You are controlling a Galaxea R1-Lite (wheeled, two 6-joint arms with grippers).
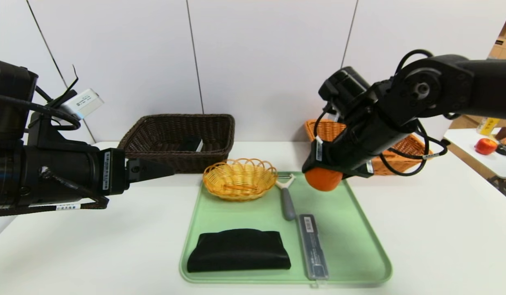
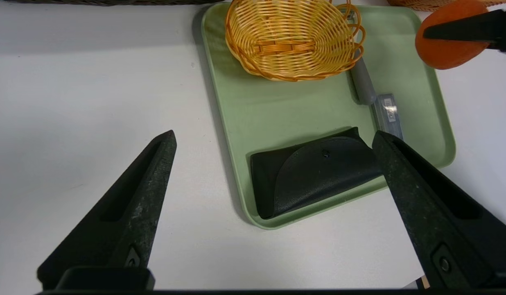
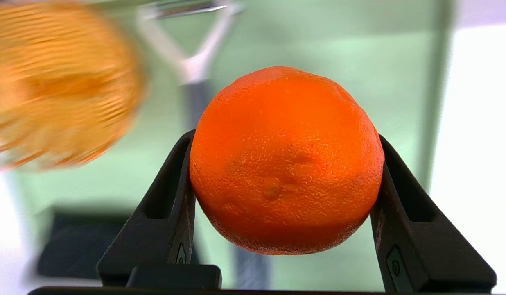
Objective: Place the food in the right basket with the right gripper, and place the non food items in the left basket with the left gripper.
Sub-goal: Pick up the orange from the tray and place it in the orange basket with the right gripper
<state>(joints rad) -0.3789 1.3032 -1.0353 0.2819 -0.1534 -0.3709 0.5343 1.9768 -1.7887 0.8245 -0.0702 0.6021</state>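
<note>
My right gripper (image 1: 324, 174) is shut on the round orange fruit (image 3: 285, 159) and holds it above the green tray's far right corner, in front of the orange-tan right basket (image 1: 408, 147). The black pouch (image 1: 238, 250), the slim grey case (image 1: 312, 246) and the grey-handled peeler (image 1: 286, 200) lie on the tray (image 1: 351, 237). My left gripper (image 1: 154, 170) is open and empty, hovering left of the tray before the dark brown left basket (image 1: 175, 141), which holds a white-edged item (image 1: 197, 145). The bread slice is out of view.
A small round yellow scalloped basket (image 1: 239, 178) stands on the tray's far left part. A side table at the far right holds a red apple (image 1: 485, 146) and other items. The white tabletop spreads left and right of the tray.
</note>
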